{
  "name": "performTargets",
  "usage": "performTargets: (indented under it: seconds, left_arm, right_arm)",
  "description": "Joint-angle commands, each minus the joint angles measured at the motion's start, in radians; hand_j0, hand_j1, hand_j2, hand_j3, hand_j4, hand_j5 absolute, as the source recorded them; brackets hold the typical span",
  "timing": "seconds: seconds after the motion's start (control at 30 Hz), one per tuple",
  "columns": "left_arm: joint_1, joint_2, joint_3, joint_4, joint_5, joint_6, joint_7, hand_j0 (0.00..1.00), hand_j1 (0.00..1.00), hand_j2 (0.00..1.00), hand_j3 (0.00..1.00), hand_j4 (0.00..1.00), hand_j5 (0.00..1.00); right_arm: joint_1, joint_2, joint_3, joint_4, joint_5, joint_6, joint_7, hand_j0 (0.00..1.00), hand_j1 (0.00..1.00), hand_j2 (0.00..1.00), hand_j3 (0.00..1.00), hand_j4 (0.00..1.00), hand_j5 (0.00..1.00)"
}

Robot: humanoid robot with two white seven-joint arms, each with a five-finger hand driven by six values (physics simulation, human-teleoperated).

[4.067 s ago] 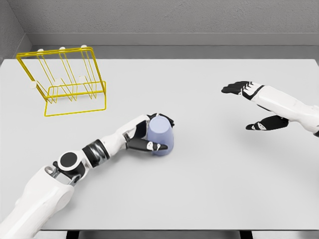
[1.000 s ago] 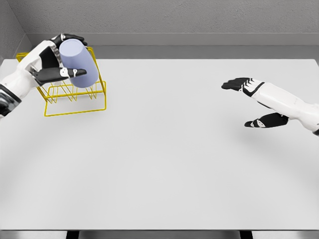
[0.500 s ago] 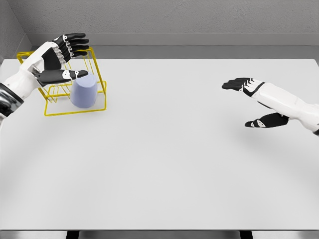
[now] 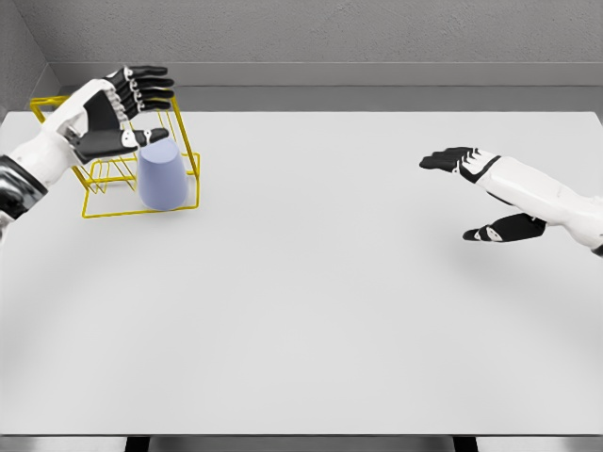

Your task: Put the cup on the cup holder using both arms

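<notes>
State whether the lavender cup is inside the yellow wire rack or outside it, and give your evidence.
Inside. The lavender cup stands within the yellow wire rack's base frame, released; the open left hand hovers above.

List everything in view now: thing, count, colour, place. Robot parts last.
table: 1, light grey, fills most of the view.
cup holder: 1, yellow wire rack, far left of the table.
cup: 1, pale lavender, upside down at the front right of the rack, apparently on its base.
wall: 1, grey, behind the table.
left hand: 1, black fingers on a white arm, fingers spread, above the rack just up-left of the cup, not gripping it.
right hand: 1, black fingers on a white arm, open and holding nothing, over the right side of the table.
</notes>
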Motion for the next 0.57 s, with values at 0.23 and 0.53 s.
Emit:
performTargets:
  seconds: [0.23, 0.53]
  left_arm:
    - [0.106, 0.048, 0.075, -0.207, 0.015, -0.002, 0.001, 0.77, 0.77, 0.77, 0.77, 0.77, 0.77]
    - [0.239, 0.093, 0.268, -0.284, 0.051, -0.009, -0.002, 1.0, 1.0, 1.0, 1.0, 1.0, 1.0]
  right_arm:
    - [0.002, -0.001, -0.002, 0.0, -0.009, 0.003, -0.001, 1.0, 1.0, 1.0, 1.0, 1.0, 1.0]
    - [0.002, -0.001, 0.0, -0.002, -0.009, 0.003, -0.001, 1.0, 1.0, 1.0, 1.0, 1.0, 1.0]
